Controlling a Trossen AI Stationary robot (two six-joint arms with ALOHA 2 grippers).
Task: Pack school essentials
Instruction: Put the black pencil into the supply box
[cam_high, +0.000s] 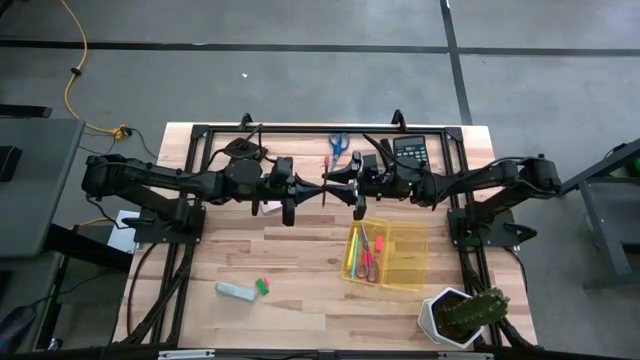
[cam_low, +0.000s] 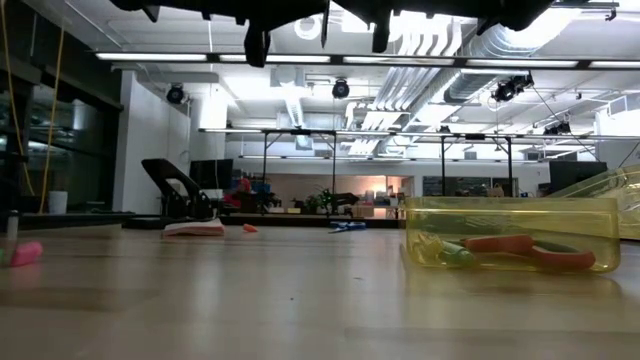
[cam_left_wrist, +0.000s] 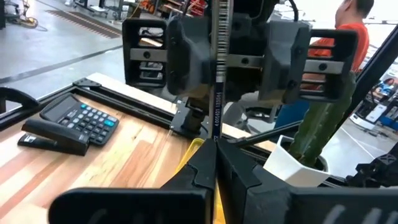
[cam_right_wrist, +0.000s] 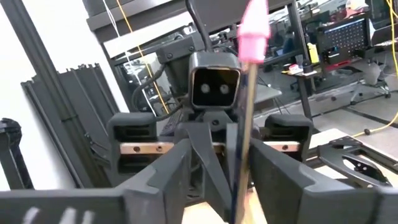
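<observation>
A thin reddish pencil (cam_high: 325, 172) with a pink eraser end (cam_right_wrist: 253, 28) stands roughly upright high above the table's middle. My left gripper (cam_high: 312, 186) comes level from the left and is shut on it. My right gripper (cam_high: 338, 184) faces it from the right. It is open, its fingers (cam_right_wrist: 280, 177) on either side of the pencil (cam_right_wrist: 244, 124); I see no touch. A yellow tray (cam_high: 400, 270) holds red-handled scissors (cam_high: 368, 258) and a yellow marker (cam_high: 352, 252). Blue-handled scissors (cam_high: 338, 141) lie at the far edge and a green eraser (cam_high: 263, 286) lies near the front. My left gripper pinches the pencil's shaft (cam_left_wrist: 216, 134) between its two fingertips. The fingers come level from the table's left and lie across the pencil. The pencil is lifted clear of the table and stands about upright, eraser end up. Its lower end (cam_low: 327, 30) hangs below the fingers.
A calculator (cam_high: 410, 150) and a dark stapler-like thing (cam_left_wrist: 53, 140) lie at the far right. A potted cactus (cam_high: 462, 315) stands at the near right corner. A pale grey object (cam_high: 234, 290) lies beside the green eraser. The black frame (cam_high: 200, 135) rims the table's far edge and sides.
</observation>
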